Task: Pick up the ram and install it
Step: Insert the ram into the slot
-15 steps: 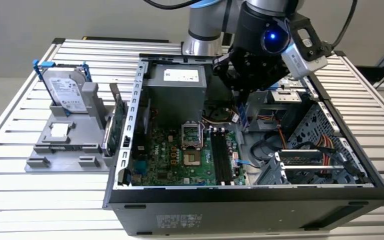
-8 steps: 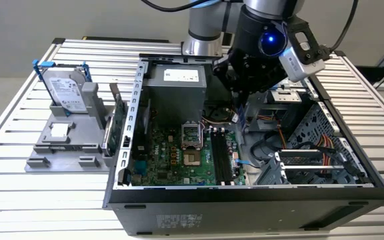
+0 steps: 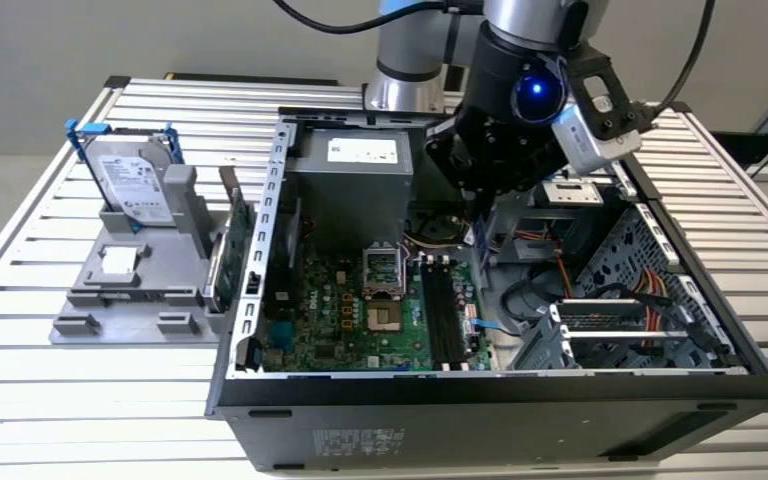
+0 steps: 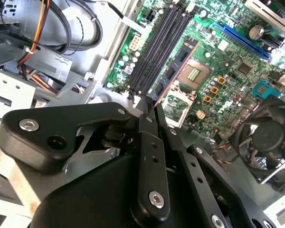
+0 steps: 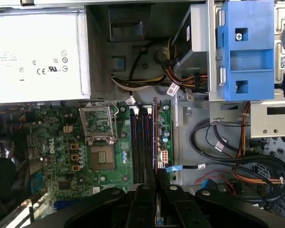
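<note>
The claw pinches the ram edge-on, just above the black memory slots on the motherboard

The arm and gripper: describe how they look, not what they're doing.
The arm is silver-grey with a blue joint band and black cables. Its wrist carries a black housing with a glowing blue light. The gripper is matte black, with jointed linkage fingers fastened by silver screws.
</note>
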Controlling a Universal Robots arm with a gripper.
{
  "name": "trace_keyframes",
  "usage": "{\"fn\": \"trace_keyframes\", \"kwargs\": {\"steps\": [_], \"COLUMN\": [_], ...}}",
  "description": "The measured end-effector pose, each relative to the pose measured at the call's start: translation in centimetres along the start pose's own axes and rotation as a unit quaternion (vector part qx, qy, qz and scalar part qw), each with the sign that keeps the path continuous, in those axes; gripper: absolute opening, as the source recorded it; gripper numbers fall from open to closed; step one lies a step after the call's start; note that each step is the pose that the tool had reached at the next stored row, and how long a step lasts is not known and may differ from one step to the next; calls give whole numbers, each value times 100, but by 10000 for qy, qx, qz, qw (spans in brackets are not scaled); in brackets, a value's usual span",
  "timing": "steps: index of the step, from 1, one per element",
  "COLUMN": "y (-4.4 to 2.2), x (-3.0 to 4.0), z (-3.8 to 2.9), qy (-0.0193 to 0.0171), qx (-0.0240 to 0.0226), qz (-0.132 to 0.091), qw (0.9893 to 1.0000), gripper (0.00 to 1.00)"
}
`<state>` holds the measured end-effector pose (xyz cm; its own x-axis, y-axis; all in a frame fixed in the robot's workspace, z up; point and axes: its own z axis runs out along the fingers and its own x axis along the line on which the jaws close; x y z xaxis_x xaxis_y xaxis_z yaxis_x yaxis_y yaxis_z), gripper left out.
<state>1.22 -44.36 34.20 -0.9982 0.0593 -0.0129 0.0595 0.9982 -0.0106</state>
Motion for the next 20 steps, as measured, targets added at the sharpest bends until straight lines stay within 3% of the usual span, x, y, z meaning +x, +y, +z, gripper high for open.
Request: {"fn": "trace_keyframes", "kwargs": {"steps": [20], "y": [-3], "x": [1], "z": [118], "qy": [0], "qx": [0], "qz": [0], "qw": [10000], "gripper": [0]}}
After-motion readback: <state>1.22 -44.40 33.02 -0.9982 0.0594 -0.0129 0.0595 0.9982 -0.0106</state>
